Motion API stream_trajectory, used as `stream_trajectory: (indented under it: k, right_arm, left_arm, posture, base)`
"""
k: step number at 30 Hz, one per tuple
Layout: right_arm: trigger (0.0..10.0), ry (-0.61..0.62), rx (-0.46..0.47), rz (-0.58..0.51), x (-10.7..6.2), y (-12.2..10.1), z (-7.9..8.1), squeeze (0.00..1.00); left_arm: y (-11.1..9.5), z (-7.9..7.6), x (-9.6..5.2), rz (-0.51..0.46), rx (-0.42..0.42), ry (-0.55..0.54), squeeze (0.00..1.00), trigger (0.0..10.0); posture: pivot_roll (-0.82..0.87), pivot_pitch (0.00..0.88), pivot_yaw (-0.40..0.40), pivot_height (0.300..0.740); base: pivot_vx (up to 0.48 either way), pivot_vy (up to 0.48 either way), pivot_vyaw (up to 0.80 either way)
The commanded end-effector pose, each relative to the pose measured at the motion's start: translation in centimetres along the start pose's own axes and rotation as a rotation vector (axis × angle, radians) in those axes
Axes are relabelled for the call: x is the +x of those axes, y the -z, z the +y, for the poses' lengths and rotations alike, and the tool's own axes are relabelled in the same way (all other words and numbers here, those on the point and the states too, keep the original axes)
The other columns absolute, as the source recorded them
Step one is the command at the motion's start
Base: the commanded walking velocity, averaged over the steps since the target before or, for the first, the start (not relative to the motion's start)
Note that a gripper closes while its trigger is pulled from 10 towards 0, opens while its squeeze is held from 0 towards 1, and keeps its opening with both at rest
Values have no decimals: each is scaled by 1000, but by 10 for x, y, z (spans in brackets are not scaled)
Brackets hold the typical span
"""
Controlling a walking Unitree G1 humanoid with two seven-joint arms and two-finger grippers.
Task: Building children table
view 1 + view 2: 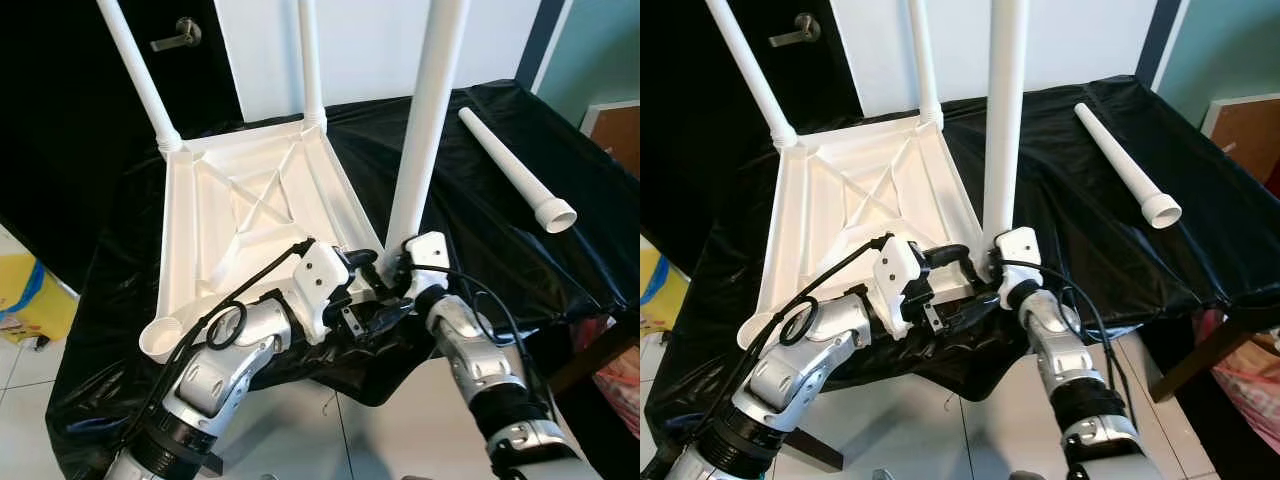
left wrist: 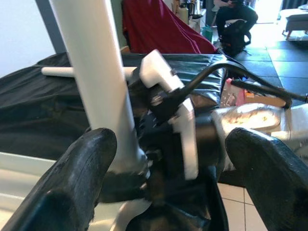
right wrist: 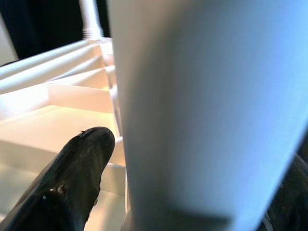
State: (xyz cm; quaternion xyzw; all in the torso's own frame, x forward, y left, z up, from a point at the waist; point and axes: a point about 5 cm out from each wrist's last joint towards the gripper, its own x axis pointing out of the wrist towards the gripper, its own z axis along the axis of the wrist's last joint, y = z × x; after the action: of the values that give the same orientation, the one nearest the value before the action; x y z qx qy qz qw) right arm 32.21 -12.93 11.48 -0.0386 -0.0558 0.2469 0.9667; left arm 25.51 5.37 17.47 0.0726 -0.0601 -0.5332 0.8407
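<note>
Three legs stood in the upturned white tabletop [image 1: 230,215], right gripper [image 1: 392,262] open at the near leg [image 1: 425,110], left gripper [image 1: 385,312] spread beside it, fourth leg [image 1: 515,167] lay loose on black cloth [image 1: 480,240].

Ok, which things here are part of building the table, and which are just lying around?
Job:
upturned white tabletop
leg by right gripper
loose leg on black cloth
left gripper, open

Lying about:
yellow bag
door handle

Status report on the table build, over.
Right gripper open by third leg at its socket. Left gripper open beside it. Fourth leg loose on black cloth.
</note>
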Motion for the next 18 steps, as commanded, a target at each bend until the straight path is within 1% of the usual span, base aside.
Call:
stream_trajectory:
  k: [1, 2, 3, 4, 6, 7, 9, 11, 15, 16, 17, 18]
  right_arm:
    - [10000, -27, 4, -19, -4, -2, -3, 0]
    - [10000, -60, -8, -23, -6, -4, -6, 0]
    - [10000, -60, -8, -23, -6, -4, -6, 0]
    - [10000, -95, -22, -25, -6, -7, -9, 0]
    - [10000, -158, -44, -15, -4, -11, -16, 0]
    - [10000, -158, -44, -15, -4, -11, -16, 0]
    - [10000, -189, -58, -2, -1, -13, -21, 0]
    - [10000, -221, -76, 17, 1, -14, -25, 0]
    - [10000, -255, -86, 33, 3, -14, -27, 0]
    - [3961, -264, -89, 36, 4, -14, -28, 0]
    - [1333, -270, -88, 39, 5, -13, -28, 0]
    - [0, -273, -86, 40, 5, -13, -28, 0]
  left_arm:
    - [2, 0, -5, 15, -5, 56, 0, 10000]
    - [3, 2, -8, 20, -7, 53, 0, 10000]
    - [3, 2, -8, 20, -7, 53, 0, 10000]
    - [5, 3, -11, 37, -7, 61, 0, 10000]
    - [8, -1, -14, 59, -14, 96, 0, 10000]
    - [8, -1, -14, 59, -14, 96, 0, 10000]
    - [11, -5, -14, 70, -9, 109, 0, 10000]
    - [14, -10, -11, 81, 0, 114, 0, 10000]
    - [13, -15, -6, 65, 4, 112, 0, 10000]
    - [13, -16, -5, 61, -3, 108, 0, 10000]
    - [13, -17, -4, 60, -5, 105, 0, 10000]
    - [14, -18, -4, 61, -7, 104, 0, 10000]
  posture:
    - [-125, 0, 34, 740]
    - [-125, 0, 30, 740]
    - [-125, 0, 30, 740]
    - [-124, 0, 28, 740]
    - [-121, 0, 20, 740]
    - [-121, 0, 20, 740]
    - [-116, 0, 16, 740]
    - [-107, 0, 10, 740]
    - [-99, 0, 4, 740]
    - [-94, 0, 2, 740]
    - [-88, 0, -1, 740]
    - [-86, 0, -3, 740]
  base:
    - [0, 0, 0]
    - [0, 0, 0]
    - [0, 0, 0]
    - [0, 0, 0]
    - [0, 0, 0]
    - [0, 0, 0]
    - [0, 0, 0]
    - [0, 0, 0]
    - [0, 0, 0]
    - [0, 0, 0]
    - [0, 0, 0]
    - [0, 0, 0]
